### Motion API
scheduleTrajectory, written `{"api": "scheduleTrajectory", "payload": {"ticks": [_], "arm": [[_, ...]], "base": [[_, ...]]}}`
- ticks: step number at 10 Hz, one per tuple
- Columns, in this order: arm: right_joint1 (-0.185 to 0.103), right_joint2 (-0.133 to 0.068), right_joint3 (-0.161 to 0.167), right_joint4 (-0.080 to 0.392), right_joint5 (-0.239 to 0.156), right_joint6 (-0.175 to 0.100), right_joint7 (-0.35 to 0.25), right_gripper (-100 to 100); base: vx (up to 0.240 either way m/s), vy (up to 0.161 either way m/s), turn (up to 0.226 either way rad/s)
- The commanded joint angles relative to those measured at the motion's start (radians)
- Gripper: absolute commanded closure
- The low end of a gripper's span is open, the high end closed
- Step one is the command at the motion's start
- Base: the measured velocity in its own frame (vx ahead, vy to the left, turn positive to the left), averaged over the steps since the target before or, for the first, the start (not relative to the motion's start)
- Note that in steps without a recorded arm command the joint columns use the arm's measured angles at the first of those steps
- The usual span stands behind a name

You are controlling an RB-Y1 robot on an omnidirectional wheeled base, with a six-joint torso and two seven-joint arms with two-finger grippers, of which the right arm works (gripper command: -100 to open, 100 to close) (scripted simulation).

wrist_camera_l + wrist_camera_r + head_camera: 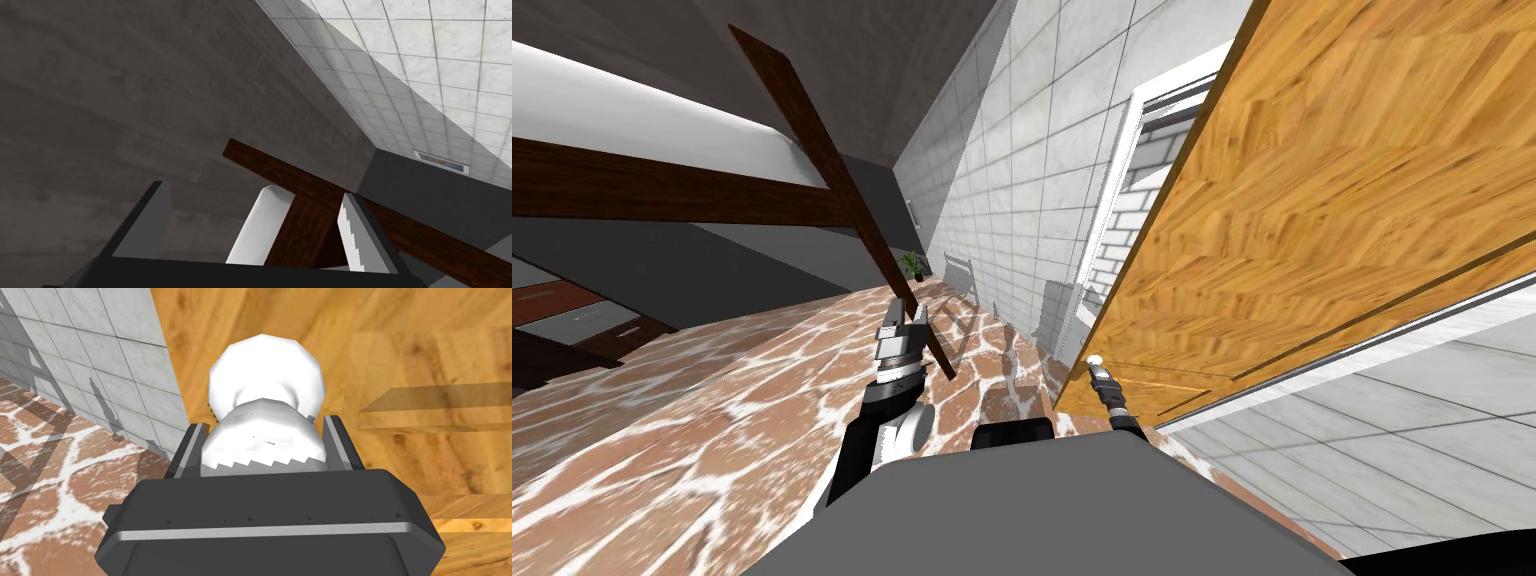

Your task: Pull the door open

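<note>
A light wooden door stands swung out of its white frame on my right, its free edge toward me. A white round knob sits near that edge. My right gripper is shut on the door knob, one finger pressing each side of it. The knob and my right gripper appear small in the head view, low on the door. My left gripper is raised in front of me, left of the door, with its fingers open and nothing between them.
White tiled wall runs beside the door frame. The floor is brown stone with white veins. Dark wooden beams cross on the left. A small potted plant and a chair-like shadow are far down the wall.
</note>
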Motion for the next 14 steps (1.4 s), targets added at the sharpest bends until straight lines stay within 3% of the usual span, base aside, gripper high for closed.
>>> {"api": "scheduleTrajectory", "payload": {"ticks": [1,3,4,5,14], "arm": [[0.015,-0.013,0.018,-0.006,0.01,-0.019,-0.019,100],[0.029,-0.032,0.039,-0.005,0.022,-0.044,-0.044,100],[0.028,-0.027,0.033,-0.012,0.018,-0.028,-0.033,100],[0.038,-0.037,0.048,-0.002,0.026,-0.052,-0.05,100],[0.076,-0.092,0.106,0.045,0.058,-0.17,-0.126,100]], "base": [[-0.225,-0.052,0.112],[-0.234,-0.054,0.112],[-0.102,-0.015,0.02],[-0.147,-0.015,0.161],[-0.198,-0.044,0.124]]}}
